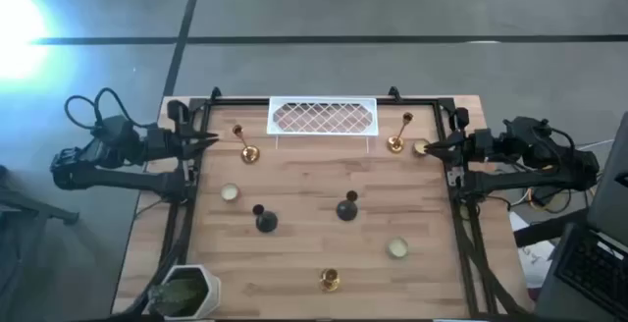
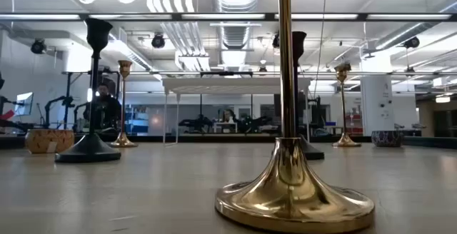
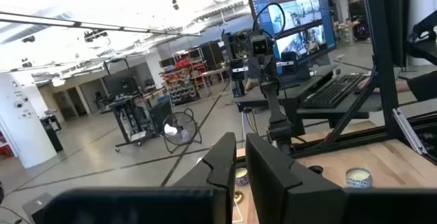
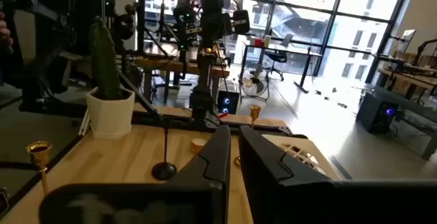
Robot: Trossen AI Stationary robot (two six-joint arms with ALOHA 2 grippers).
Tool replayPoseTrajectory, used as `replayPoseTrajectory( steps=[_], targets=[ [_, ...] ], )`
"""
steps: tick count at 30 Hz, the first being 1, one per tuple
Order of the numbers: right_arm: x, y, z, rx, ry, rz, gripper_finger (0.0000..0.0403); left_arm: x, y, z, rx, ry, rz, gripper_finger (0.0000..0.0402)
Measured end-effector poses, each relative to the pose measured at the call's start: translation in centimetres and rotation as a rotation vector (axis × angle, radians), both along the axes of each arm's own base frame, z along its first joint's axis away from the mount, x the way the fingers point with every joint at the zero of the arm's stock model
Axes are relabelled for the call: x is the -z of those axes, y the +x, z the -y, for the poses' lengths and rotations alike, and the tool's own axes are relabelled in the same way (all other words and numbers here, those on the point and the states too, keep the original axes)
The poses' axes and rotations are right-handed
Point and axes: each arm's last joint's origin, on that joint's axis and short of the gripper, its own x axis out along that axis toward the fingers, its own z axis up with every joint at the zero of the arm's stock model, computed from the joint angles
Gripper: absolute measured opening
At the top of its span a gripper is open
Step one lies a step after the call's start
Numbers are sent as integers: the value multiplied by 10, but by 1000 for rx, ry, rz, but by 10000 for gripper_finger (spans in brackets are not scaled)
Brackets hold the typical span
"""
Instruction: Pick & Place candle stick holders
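Candle stick holders [image 1: 347, 207] scattered across tabletop [image 1: 304, 263]: gold sticks near both far corners and at near edge, two black ones mid-table, cream cups between. White lattice tray [image 1: 323, 117] at far edge, plant pot [image 1: 184, 291] at near left corner. Left gripper [image 1: 208, 139] at left edge, fingers closed, holding nothing. Right gripper [image 1: 431, 147] at right edge, likewise closed, holding nothing.

tall slim gold candle stick holder [image 2: 293, 191]: polished mirror-like metal | black bulb-based candle stick holder [image 2: 91, 147]: matt dark finish | pale plank table [image 1: 294, 253]: smooth wood grain | white lattice tray [image 1: 323, 117] at table's far edge: matt
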Motion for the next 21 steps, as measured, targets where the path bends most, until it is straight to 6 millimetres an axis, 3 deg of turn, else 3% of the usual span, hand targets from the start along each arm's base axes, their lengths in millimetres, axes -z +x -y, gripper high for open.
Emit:
replayPoseTrajectory(
  steps=[21],
  targets=[
    [0,0,0,0,0,0,27,0,0,0,0,-9,1,39]
  ],
)
